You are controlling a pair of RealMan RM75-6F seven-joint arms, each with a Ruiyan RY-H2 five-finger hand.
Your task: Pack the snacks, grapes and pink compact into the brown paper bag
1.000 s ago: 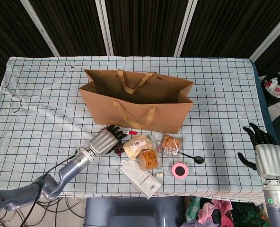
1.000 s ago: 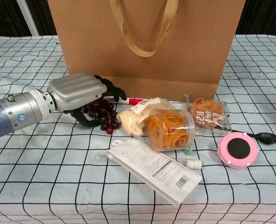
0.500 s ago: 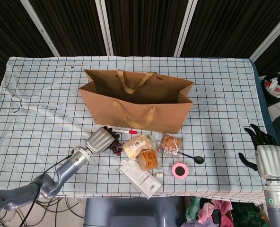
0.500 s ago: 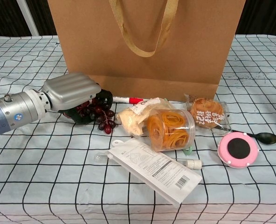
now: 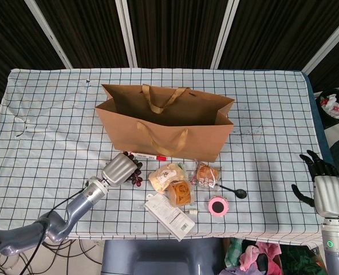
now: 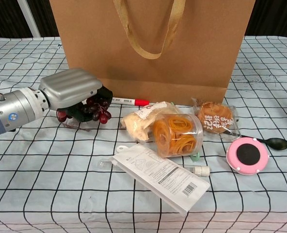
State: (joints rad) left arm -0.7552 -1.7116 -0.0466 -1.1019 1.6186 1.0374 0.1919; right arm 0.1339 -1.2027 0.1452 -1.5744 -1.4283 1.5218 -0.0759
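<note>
bag mouth (image 5: 165, 112) open above, red marker (image 6: 130, 101) along its base

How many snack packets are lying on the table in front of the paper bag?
2: a pale bread packet right of the grapes, and a round cookie packet further right, beside the black spoon. More may be hidden.

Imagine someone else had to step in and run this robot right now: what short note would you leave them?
Left hand grips the grapes, just off the cloth in front of the brown paper bag.
Right hand is open, idle at the table's right edge.
Snack packets and the pink compact lie on the cloth before the bag.
Done: grapes picked up; nothing visibly packed.
Left: drop the grapes into the open bag, then snacks and compact.
</note>
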